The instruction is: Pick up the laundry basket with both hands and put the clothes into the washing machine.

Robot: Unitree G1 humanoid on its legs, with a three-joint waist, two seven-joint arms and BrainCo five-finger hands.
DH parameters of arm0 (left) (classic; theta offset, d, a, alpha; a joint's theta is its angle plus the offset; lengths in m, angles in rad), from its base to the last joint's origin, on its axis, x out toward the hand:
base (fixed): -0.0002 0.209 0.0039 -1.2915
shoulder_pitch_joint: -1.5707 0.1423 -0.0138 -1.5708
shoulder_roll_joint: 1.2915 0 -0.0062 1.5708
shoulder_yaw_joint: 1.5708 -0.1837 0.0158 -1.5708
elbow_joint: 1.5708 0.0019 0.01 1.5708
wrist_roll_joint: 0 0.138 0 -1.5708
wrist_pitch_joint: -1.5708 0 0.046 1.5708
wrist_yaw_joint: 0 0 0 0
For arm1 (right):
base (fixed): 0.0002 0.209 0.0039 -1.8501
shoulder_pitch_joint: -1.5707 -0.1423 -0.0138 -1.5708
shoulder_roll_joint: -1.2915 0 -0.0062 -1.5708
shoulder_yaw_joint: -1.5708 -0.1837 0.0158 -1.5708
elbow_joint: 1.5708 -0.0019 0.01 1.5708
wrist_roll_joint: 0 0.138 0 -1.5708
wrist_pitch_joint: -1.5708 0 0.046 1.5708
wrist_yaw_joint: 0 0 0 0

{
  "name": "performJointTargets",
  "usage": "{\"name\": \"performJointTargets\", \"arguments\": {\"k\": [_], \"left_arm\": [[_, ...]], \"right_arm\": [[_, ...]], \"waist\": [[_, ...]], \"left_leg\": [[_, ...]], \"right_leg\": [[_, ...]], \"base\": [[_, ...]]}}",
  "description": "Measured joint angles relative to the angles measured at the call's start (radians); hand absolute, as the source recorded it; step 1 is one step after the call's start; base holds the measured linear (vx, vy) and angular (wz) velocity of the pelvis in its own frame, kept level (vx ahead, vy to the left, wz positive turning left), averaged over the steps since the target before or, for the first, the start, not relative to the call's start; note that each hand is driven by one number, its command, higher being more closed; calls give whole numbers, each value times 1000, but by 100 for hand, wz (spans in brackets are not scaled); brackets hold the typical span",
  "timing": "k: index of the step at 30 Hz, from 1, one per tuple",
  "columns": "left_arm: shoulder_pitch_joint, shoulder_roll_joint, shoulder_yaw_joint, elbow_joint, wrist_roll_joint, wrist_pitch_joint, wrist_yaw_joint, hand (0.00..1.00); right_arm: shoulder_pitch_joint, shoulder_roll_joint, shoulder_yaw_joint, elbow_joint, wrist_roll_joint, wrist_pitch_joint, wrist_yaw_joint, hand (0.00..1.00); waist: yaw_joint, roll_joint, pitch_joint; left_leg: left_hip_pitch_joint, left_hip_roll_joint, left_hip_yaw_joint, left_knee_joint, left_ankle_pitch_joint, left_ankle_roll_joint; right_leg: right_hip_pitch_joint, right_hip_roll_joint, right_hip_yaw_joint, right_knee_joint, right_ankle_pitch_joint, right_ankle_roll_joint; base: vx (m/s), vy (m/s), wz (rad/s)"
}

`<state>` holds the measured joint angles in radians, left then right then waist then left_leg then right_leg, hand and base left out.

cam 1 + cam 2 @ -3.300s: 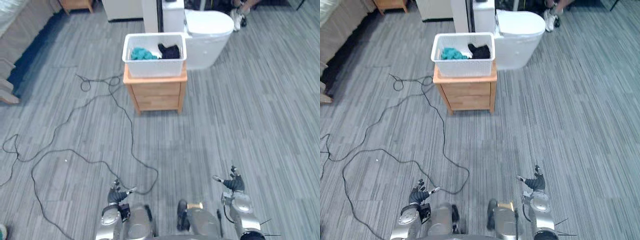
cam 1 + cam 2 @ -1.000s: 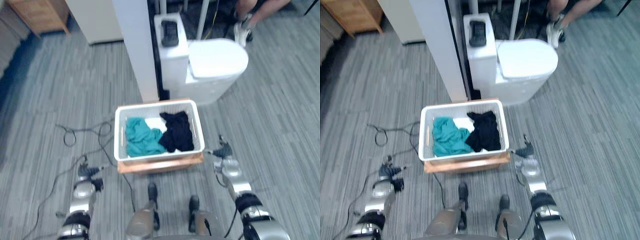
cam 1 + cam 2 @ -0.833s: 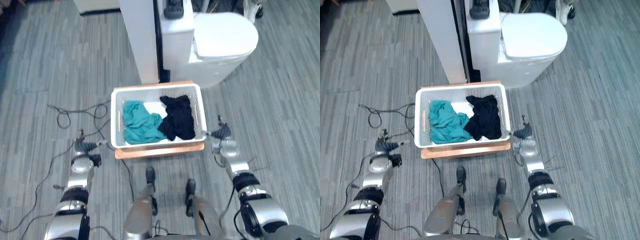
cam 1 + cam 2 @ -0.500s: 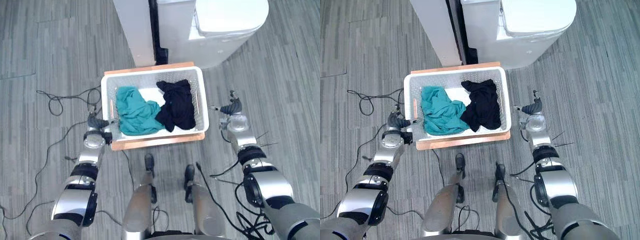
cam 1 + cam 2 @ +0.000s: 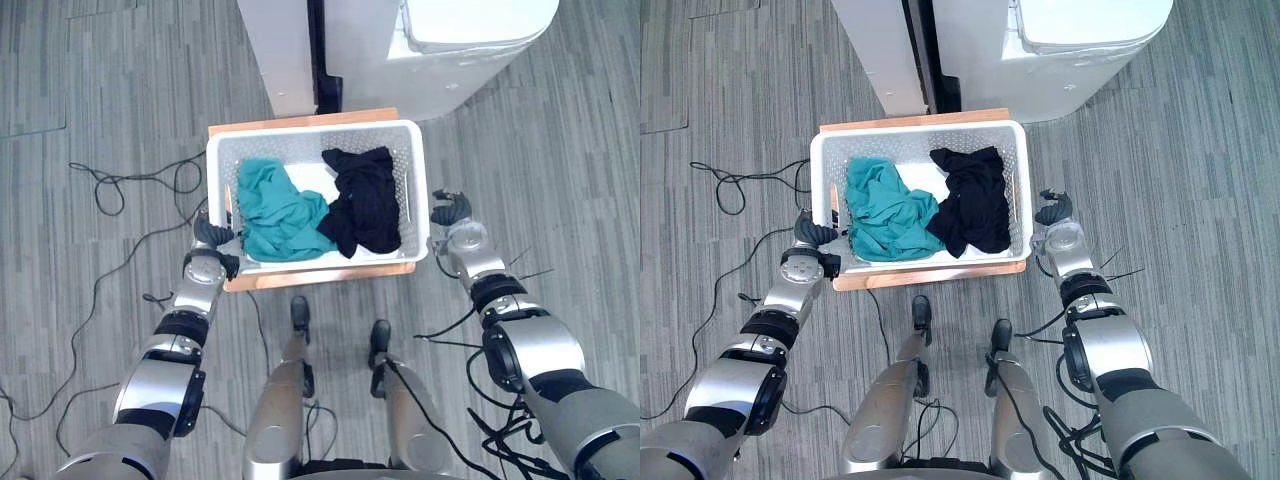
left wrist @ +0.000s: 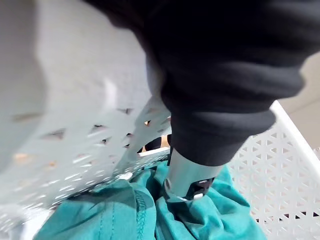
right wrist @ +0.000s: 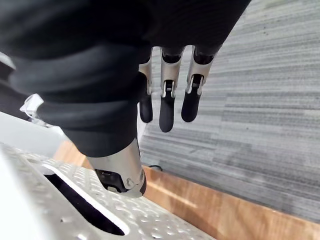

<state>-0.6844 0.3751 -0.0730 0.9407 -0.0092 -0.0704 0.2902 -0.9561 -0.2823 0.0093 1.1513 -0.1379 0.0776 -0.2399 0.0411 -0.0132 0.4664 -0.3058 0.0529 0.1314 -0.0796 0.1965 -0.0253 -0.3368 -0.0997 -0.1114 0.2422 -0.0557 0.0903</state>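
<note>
White basket [image 5: 300,129] lies lengthwise between both hands: left hand [image 5: 210,236] at its left wall, grip I can't tell, right hand [image 5: 450,211] half-curled just off the right

Both arms extend forward, the right robot hand [image 5: 1056,228] half-curled.

Basket [image 5: 318,127] on stand [image 5: 320,276], clothes [image 5: 275,215] inside it, toilet [image 5: 470,60] behind the stand
</note>
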Motion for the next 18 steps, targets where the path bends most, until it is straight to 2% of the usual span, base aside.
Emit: {"name": "performJointTargets", "arguments": {"k": [4, 9, 11, 15, 17, 18], "left_arm": [[107, -4, 4, -129, -52, 1, -4, 100], [399, -84, 17, -383, -107, 18, -1, 100], [482, -126, 17, -441, -112, 18, -4, 100], [637, -186, -11, -540, -114, 34, -7, 100], [702, -199, -14, -591, -114, 42, -7, 100], [732, -199, -19, -604, -113, 43, -14, 100]], "right_arm": [[88, 3, -2, -199, 1, 10, -8, 100], [365, 45, -17, -590, 1, 3, -49, 100], [467, 80, -17, -679, 0, -13, -49, 100], [690, 166, -6, -811, -2, -15, -39, 100], [769, 181, -4, -860, -13, -28, -34, 100], [807, 182, -2, -882, -21, -32, -24, 0]], "waist": [[-4, -2, 13], [-19, -5, 13], [-25, -5, 5], [-29, -4, -100], [-30, -3, -138], [-30, -2, -161]], "left_leg": [[28, 0, 4, -11, 0, 0], [100, 1, 3, -14, -17, -5], [122, -1, 4, -14, -24, -7], [142, 2, 6, -14, -40, -14], [169, 3, 12, -14, -52, -15], [183, 4, 17, -14, -58, -17]], "right_leg": [[23, 0, 3, -5, 0, 0], [108, 3, 4, -39, -4, 1], [130, 2, 6, -39, -15, 6], [155, 5, 7, -56, -22, 6], [185, 8, 12, -73, -22, 6], [203, 9, 16, -83, -22, 6]], "base": [[51, -13, -2], [66, -11, -1], [16, -4, 0], [73, -18, -2], [101, -18, -10], [81, -18, -11]]}}
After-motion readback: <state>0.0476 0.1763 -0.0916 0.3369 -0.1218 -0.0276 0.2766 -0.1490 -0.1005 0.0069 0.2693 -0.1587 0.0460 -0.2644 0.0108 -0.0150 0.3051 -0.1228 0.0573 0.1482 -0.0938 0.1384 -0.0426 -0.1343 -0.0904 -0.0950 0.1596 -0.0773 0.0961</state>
